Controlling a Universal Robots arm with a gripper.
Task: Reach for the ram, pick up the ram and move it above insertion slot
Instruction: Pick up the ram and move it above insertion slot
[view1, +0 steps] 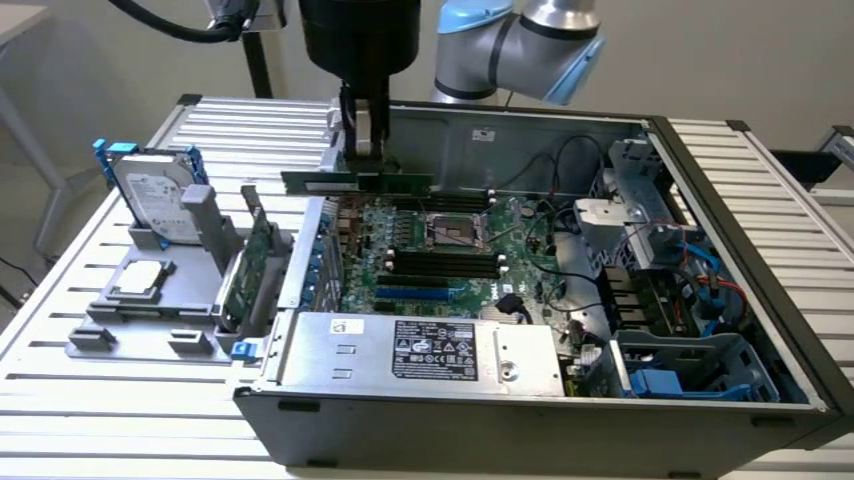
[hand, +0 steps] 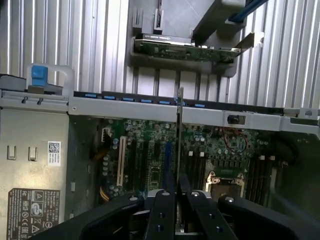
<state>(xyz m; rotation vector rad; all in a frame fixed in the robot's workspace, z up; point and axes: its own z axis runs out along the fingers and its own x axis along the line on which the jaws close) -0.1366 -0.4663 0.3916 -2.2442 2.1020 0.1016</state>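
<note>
- The hand (view1: 363, 150) pinches the ram (view1: 358, 182) tight, holding it from above.
- The ram is upright on its long edge, long side pointing from 9 to 3 o'clock, above the motherboard (view1: 441, 250).

Plain pale wall (view1: 747, 70) is seen behind the bench. Work surface is formed by a ribbed aluminium table (view1: 120, 400), evenly lit, no hard shadows. Grey floor (view1: 34, 200) is glimpsed past the table at the exterior view's left.
</note>
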